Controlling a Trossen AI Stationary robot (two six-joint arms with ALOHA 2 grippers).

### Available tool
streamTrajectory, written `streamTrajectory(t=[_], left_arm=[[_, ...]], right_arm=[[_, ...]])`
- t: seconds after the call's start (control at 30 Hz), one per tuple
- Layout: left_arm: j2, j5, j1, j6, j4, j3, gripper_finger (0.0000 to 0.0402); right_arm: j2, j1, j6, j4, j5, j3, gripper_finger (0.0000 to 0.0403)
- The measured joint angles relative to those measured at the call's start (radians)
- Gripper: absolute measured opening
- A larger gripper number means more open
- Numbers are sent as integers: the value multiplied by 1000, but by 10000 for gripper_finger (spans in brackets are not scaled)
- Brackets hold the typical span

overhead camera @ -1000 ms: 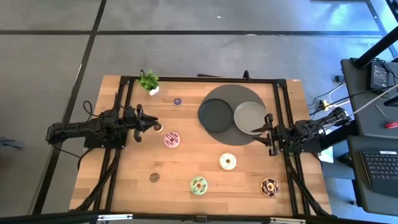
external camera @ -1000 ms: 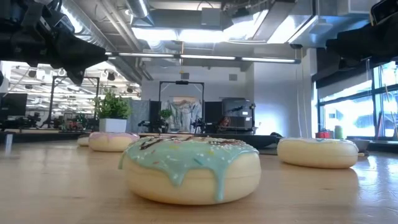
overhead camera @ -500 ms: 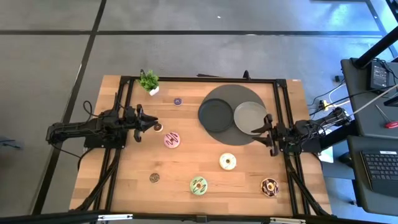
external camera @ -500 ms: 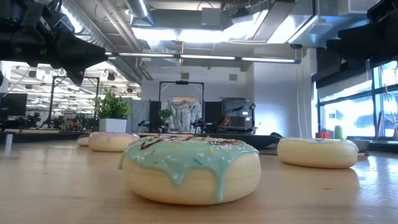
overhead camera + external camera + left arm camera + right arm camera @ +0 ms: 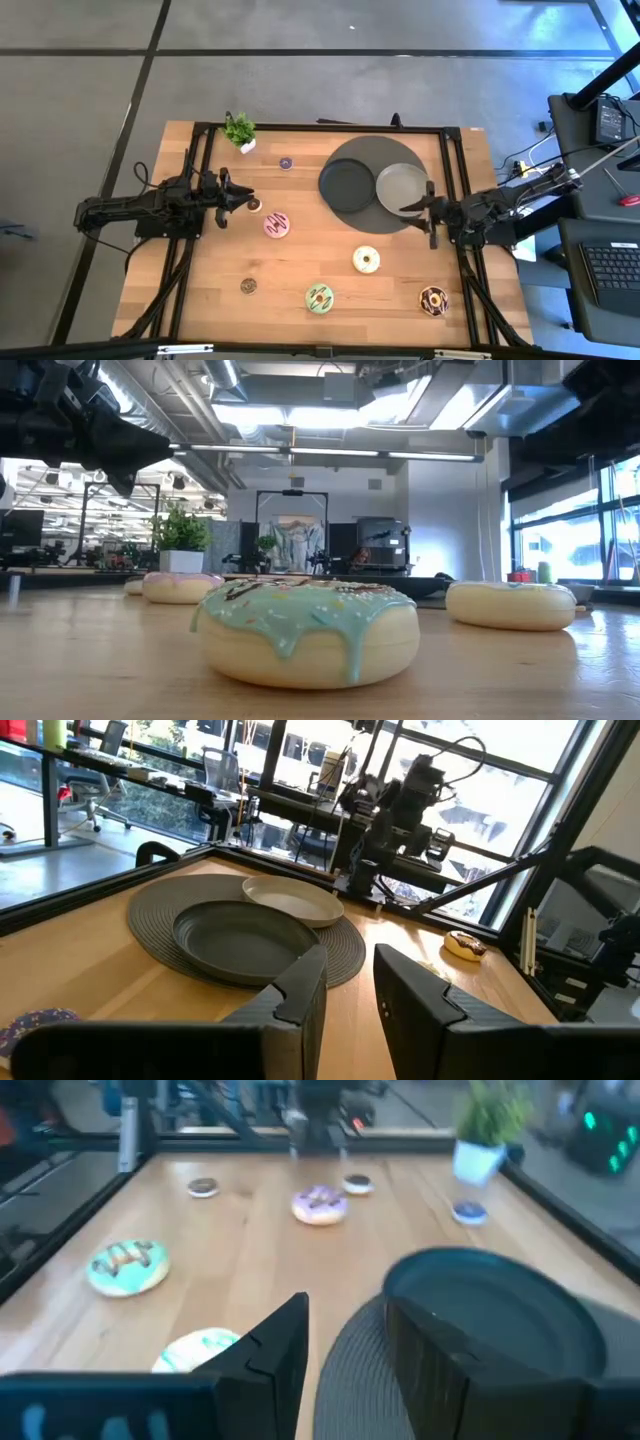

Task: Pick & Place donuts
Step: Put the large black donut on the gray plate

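In the high view a pink donut (image 5: 277, 225), a cream donut (image 5: 366, 260), a green donut (image 5: 319, 297) and a sprinkled chocolate donut (image 5: 433, 300) lie flat on the table. So do a purple mini (image 5: 286, 163) and two brown minis (image 5: 254, 204) (image 5: 248, 286). My left gripper (image 5: 243, 200) (image 5: 350, 995) is open, above the table's left side, with the first brown mini just past its fingertips. My right gripper (image 5: 418, 210) (image 5: 345, 1345) is open at the right, over the edge of the round mat (image 5: 372, 215). Its wrist view shows the green donut (image 5: 128, 1267) and the cream donut (image 5: 200, 1350).
A large dark round mat carries a dark plate (image 5: 347, 185) and a lighter grey plate (image 5: 402, 188) at the far right. A small potted plant (image 5: 240, 131) stands at the far left corner. Dark rails (image 5: 448, 170) frame the tabletop. Bare wood lies between the donuts.
My right gripper has moved a little toward the table's left, over the mat's edge, and its arm has risen behind it. The left arm and all the donuts have kept still.
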Motion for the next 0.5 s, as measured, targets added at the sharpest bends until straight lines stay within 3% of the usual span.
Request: streamTrajectory(t=[0.27, 0.37, 0.5], left_arm=[[0, 0, 0, 0, 0, 0, 82], [0, 0, 0, 0, 0, 0, 83], [0, 0, 0, 0, 0, 0, 83]], right_arm=[[312, -76, 315, -17, 93, 128, 137], [420, -112, 413, -94, 43, 203, 137], [547, -138, 692, -260, -68, 327, 137]])
